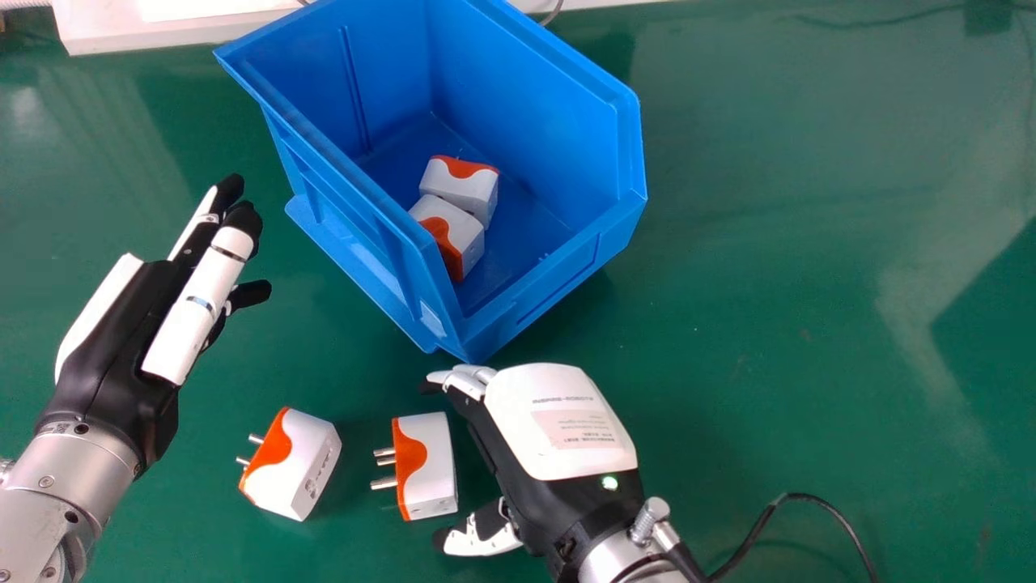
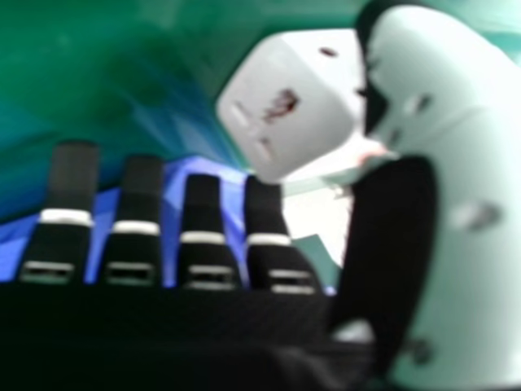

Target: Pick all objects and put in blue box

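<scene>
My right hand is just right of a white and orange plug adapter lying on the table, its fingers beyond the adapter and its thumb on the near side, not closed round it. In the right hand view the fingers of the right hand are straight, with a white adapter between them and the thumb. A second adapter lies farther left, pins pointing left. Two more adapters rest inside the blue box. My left hand is open above the table at the left.
The green table spreads out right of the box. A black cable runs from the right wrist across the table. A white object stands along the far edge, behind the box.
</scene>
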Action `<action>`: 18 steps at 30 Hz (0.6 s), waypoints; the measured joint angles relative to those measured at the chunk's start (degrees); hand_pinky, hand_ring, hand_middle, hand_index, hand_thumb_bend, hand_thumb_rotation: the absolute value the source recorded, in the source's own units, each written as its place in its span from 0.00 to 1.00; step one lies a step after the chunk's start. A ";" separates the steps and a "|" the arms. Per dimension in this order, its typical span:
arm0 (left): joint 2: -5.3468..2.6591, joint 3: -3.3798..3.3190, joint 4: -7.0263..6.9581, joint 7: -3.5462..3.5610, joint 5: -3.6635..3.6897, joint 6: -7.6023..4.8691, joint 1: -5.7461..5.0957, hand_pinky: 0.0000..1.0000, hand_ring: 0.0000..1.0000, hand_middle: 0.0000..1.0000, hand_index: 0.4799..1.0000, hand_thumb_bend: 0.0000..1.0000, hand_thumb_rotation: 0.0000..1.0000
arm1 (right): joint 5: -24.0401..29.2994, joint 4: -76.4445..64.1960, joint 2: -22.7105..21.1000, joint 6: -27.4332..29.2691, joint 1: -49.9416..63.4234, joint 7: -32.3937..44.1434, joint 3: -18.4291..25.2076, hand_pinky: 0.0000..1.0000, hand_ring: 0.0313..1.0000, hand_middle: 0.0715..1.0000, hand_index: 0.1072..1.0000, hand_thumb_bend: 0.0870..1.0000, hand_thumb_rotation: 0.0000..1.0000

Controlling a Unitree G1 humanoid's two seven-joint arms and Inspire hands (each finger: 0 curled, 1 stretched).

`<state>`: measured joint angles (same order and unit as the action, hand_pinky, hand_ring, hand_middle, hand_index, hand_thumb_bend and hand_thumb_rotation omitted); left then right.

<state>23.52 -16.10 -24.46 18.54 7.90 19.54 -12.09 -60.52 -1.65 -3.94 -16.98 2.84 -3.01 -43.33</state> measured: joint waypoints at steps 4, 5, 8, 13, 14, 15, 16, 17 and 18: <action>-0.04 0.05 -0.23 -0.04 0.00 0.06 0.00 0.89 0.98 1.00 1.00 0.43 1.00 | 0.00 0.84 0.11 -0.40 -0.55 -0.10 -0.52 0.63 0.76 0.82 0.77 0.51 0.12; -0.05 0.05 -0.32 -0.06 0.00 0.09 0.00 0.89 0.98 1.00 1.00 0.43 1.00 | -0.01 1.15 0.15 -0.46 -0.70 -0.25 -0.68 0.63 0.75 0.82 0.77 0.49 0.12; -0.07 0.06 -0.46 -0.09 0.01 0.23 0.04 0.89 0.98 1.00 1.00 0.43 1.00 | -0.19 1.43 0.15 -0.84 -1.02 -0.60 -1.08 0.63 0.75 0.82 0.77 0.48 0.12; -0.08 0.10 -0.67 -0.12 0.01 0.97 0.16 0.89 0.98 1.00 1.00 0.43 1.00 | -0.70 1.80 0.15 -1.18 -1.49 -0.88 -1.65 0.62 0.74 0.81 0.77 0.46 0.11; -0.09 0.10 -0.71 -0.12 0.01 1.05 0.17 0.89 0.98 1.00 1.00 0.43 1.00 | -0.80 1.87 0.15 -1.20 -1.59 -1.00 -1.77 0.62 0.74 0.81 0.77 0.46 0.11; -0.11 0.12 -0.76 -0.12 0.01 1.08 0.18 0.89 0.98 1.00 1.00 0.43 1.00 | -0.84 1.94 0.15 -1.21 -1.71 -1.14 -1.87 0.61 0.74 0.81 0.76 0.45 0.11; -0.12 0.14 -0.85 -0.13 0.01 1.10 0.18 0.89 0.98 1.00 1.00 0.43 1.00 | -0.88 2.02 0.15 -1.22 -1.81 -1.21 -1.99 0.61 0.74 0.81 0.76 0.44 0.10; -0.13 0.17 -0.94 -0.13 0.01 1.12 0.20 0.89 0.98 1.00 1.00 0.43 1.00 | -0.91 2.14 0.15 -1.23 -1.93 -1.24 -2.12 0.61 0.74 0.80 0.76 0.43 0.10; -0.14 0.20 -0.98 -0.13 0.01 1.12 0.23 0.89 0.98 1.00 1.00 0.43 1.00 | -0.92 2.28 0.15 -1.24 -2.05 -1.27 -2.26 0.61 0.74 0.80 0.76 0.42 0.10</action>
<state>23.38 -15.90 -25.44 18.41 7.92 20.66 -11.86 -61.45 0.63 -3.79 -18.22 0.79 -4.28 -45.59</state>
